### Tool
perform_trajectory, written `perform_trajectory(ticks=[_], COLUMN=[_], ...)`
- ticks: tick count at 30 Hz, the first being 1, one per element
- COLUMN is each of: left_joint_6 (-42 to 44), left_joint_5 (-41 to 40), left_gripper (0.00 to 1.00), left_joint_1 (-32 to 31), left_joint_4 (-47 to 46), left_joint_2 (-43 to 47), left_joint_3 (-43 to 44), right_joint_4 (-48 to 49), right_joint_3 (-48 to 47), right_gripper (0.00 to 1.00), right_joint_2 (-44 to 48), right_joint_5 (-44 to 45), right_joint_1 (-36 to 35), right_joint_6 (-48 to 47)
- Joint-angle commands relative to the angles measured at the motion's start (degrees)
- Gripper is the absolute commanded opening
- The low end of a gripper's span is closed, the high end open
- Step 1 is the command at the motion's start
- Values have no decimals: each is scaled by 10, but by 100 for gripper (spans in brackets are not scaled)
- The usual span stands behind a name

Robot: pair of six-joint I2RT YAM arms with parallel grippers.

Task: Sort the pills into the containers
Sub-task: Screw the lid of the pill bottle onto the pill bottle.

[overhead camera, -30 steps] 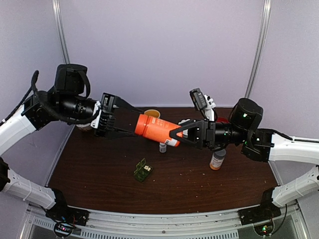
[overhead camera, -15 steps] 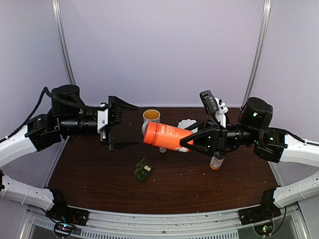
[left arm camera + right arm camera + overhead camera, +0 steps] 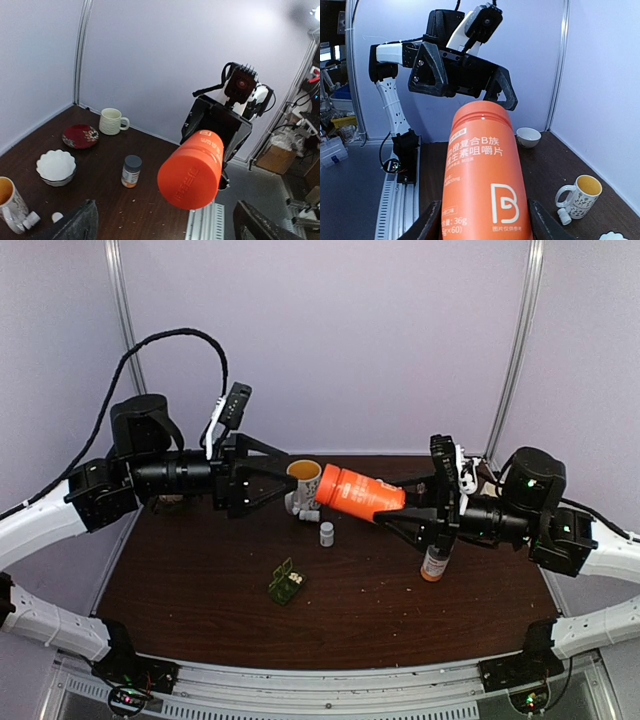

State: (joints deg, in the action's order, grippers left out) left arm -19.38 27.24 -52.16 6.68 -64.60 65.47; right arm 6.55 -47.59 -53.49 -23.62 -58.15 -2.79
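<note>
Our right gripper (image 3: 390, 502) is clamped on the orange bottle (image 3: 358, 493), which it holds sideways in the air with the cap end toward our left gripper (image 3: 285, 476). The left jaws stand wide, with the cap just ahead of them and not touching. Below, well apart from both, the dark green pill box (image 3: 287, 583) sits on the table (image 3: 180, 580), lid up, something pale in one compartment. We cannot count its compartments at this size.

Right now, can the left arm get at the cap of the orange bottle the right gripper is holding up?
Probably yes. The left gripper is open and faces the cap of the orange bottle, which the right gripper holds in the air; nothing lies between them.
</note>
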Motion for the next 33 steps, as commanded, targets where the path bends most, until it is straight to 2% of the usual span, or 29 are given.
perform_trajectory(ticks=[1, 6, 10, 19, 26, 33], left_joint_6=[-185, -268, -309, -305, -307, -315], left_joint_5=[76, 134, 170, 166, 175, 177], left_gripper=[97, 98, 98, 97, 83, 83], left_joint_1=[5, 8, 8, 9, 8, 8], left_joint_4=[-63, -62, -79, -34, -32, -37], left_joint_2=[-5, -34, -51, -56, -56, -59], left_joint_3=[11, 21, 22, 23, 22, 25], right_joint_4=[30, 26, 20, 48, 46, 35], right_joint_3=[7, -11, -24, -10, -11, -15], right_gripper=[0, 0, 0, 0, 0, 0], right_joint_2=[11, -7, -21, -22, -30, -34], right_joint_5=[77, 143, 163, 184, 185, 176], right_joint_1=[-28, -69, -90, -101, -102, -105], right_joint_6=[-108, -169, -192, -202, -206, -215])
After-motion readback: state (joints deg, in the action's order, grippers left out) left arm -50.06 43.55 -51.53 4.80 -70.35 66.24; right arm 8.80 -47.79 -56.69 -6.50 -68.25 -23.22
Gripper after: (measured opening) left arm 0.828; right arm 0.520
